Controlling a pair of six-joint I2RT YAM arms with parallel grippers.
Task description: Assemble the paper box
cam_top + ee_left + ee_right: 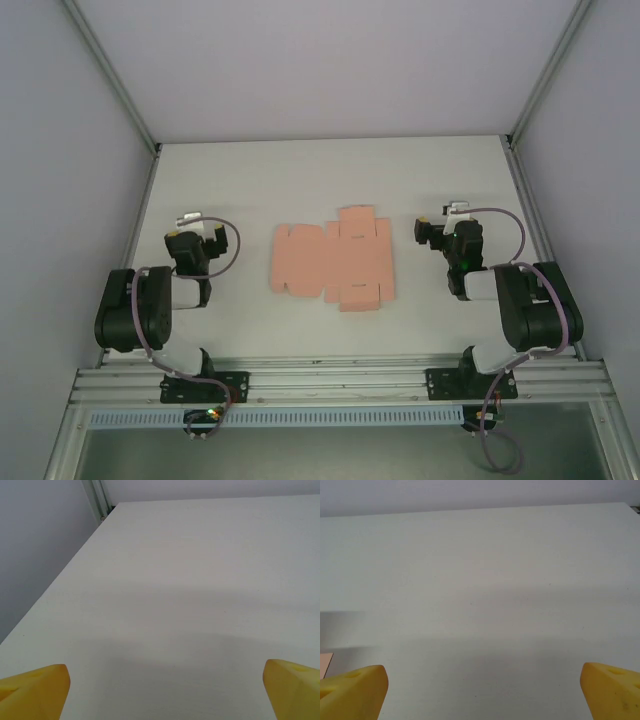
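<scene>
In the left wrist view the bottom edge cuts off the left claw [167, 692], leaving two yellow fingertips [35, 692] at the corners. The right claw [482, 692] is cropped the same way in its own view. There the paper box [324, 664] is a pink sliver cut by the left edge. From above, its fold lines are too small to tell.

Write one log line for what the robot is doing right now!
stage: not started | paper box: flat, unfolded, untouched | left end effector: open, empty | right end effector: open, empty
</scene>
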